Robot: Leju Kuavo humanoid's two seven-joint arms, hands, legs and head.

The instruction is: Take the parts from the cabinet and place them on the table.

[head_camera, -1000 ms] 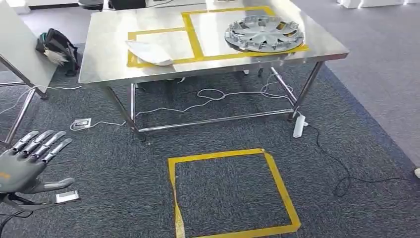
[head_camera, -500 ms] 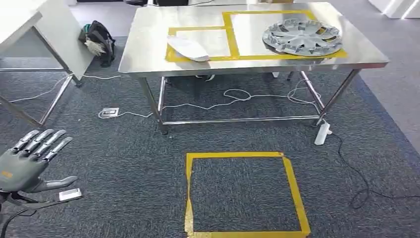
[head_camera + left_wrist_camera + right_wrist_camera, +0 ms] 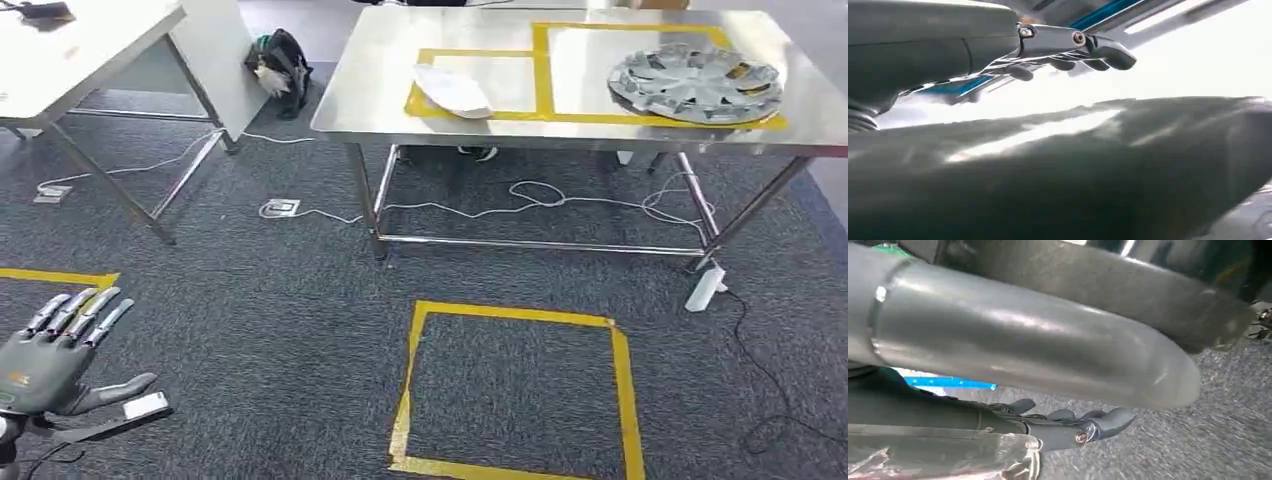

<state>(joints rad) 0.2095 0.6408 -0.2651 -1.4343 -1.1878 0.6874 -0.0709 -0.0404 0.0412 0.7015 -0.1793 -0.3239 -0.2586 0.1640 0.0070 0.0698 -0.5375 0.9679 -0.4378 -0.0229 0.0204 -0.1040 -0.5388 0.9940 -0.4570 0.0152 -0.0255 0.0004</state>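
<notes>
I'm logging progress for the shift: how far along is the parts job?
Done: a wheel cover and a white part lie on the steel table. In hand: nothing; the left hand is spread, holding nothing. Whether more parts remain can't be told.

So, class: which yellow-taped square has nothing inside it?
The taped square on the carpet; the two on the steel table hold a white part and a wheel cover.

Two counters: steel counter, white counter. One hubcap, one white part. One dark bag. One power strip. One left hand, one right hand.
</notes>
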